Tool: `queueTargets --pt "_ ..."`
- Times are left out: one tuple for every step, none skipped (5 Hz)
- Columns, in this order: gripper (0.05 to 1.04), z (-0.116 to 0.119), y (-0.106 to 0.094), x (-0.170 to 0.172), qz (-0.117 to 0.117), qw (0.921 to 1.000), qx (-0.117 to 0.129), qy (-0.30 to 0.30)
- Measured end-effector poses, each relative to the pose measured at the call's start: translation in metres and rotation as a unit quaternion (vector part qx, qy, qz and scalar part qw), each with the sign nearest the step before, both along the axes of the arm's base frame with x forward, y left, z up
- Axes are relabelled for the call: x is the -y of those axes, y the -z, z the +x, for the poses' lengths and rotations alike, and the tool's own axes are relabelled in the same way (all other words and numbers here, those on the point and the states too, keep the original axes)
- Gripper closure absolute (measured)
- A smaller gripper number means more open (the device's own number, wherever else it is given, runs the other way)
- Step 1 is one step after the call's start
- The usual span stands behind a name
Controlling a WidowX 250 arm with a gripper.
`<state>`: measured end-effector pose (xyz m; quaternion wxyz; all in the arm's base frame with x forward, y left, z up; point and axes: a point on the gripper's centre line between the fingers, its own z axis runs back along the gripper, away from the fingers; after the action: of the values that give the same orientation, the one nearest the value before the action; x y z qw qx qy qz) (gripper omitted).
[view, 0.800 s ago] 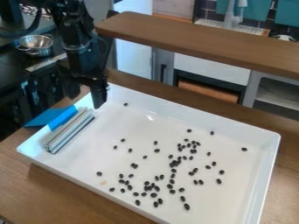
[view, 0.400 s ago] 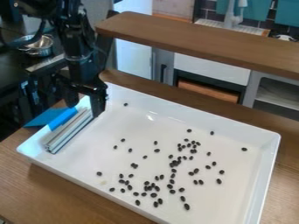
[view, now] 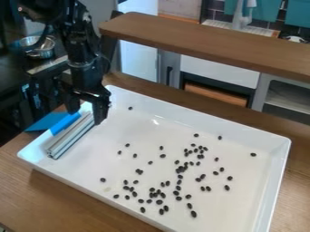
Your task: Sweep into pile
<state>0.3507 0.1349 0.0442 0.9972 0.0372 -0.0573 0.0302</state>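
Where the black arm [view: 84, 43] comes in at the upper left, its base is cut off, and its dark links blend into the dim surroundings, so the joints are hard to make out. Parts of the tray's far left corner and the far ends of the pale bars [view: 71, 137] are hidden behind the tool [view: 86, 111]. The near right corner of the white tray [view: 277, 168] is cut off by the bottom edge of the view. In the denser clumps, the dark beans [view: 180, 170] run together and are difficult to tell one from another.

The arm drops steeply from the upper left, its lower part nearly upright, and the tool hangs at the far left corner of the tray, pointing down. Its two fingers stand well apart, one to each side of the bars' far end as seen from the camera. I cannot tell whether either finger touches the bars or the bright blue strip [view: 65, 123] lying alongside them, and no grip can be made out.

The beans lie scattered over the middle, right and near parts of the tray floor, with loose clumps among them. A single bean sits near the far wall, not far from the tool. A darker blue flap [view: 43, 122] extends outward past the tray's left rim. The tray rests on a wooden bench [view: 36, 197].
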Motion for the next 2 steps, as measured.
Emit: queueTargets --pt "0.083 -0.001 0.005 -0.003 0.001 1.0000 -0.002 -0.004" --pt "0.083 -0.001 0.014 -0.013 0.016 0.9998 -0.001 -0.009"
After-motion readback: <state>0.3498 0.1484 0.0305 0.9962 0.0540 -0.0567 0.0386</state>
